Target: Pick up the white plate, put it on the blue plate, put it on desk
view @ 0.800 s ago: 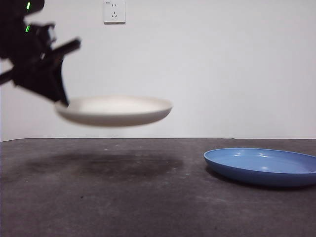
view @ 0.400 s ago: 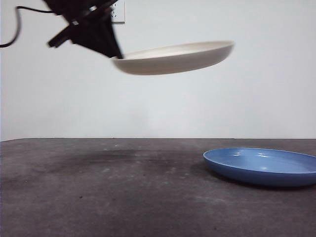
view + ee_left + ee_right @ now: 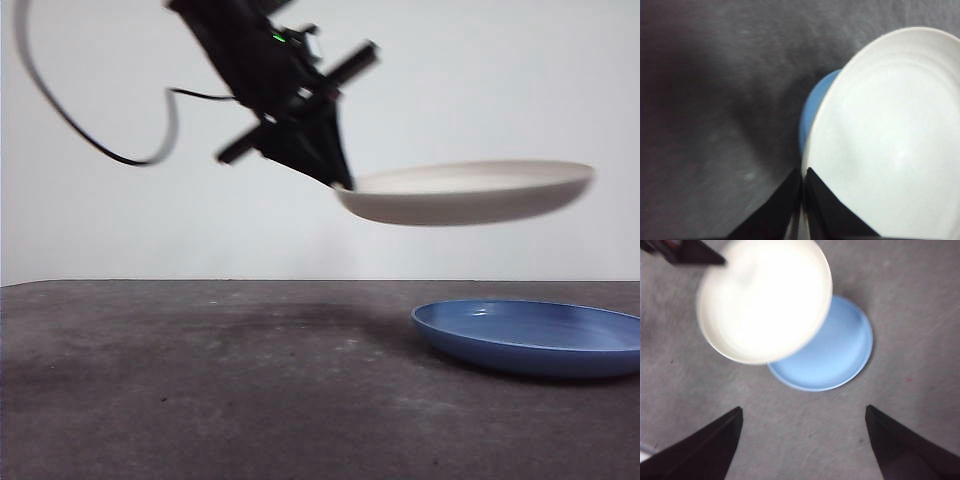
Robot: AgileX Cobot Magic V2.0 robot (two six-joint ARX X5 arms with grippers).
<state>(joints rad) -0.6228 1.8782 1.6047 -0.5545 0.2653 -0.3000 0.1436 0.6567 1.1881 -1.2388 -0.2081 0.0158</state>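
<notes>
Left gripper (image 3: 343, 184): jaws closed tight on the near rim of the white plate, arm reaching in from high on the left.
White plate (image 3: 466, 192): held in the air, roughly level, above and partly over the blue plate, not touching it.
Blue plate (image 3: 530, 337): flat on the desk, at right.
Desk (image 3: 200, 390): dark, mottled.
Right gripper (image 3: 802, 432): jaws spread wide, holding nothing, high above both plates.

Low front view; overhead wrists sharing plates (image 3: 820, 360).
</notes>
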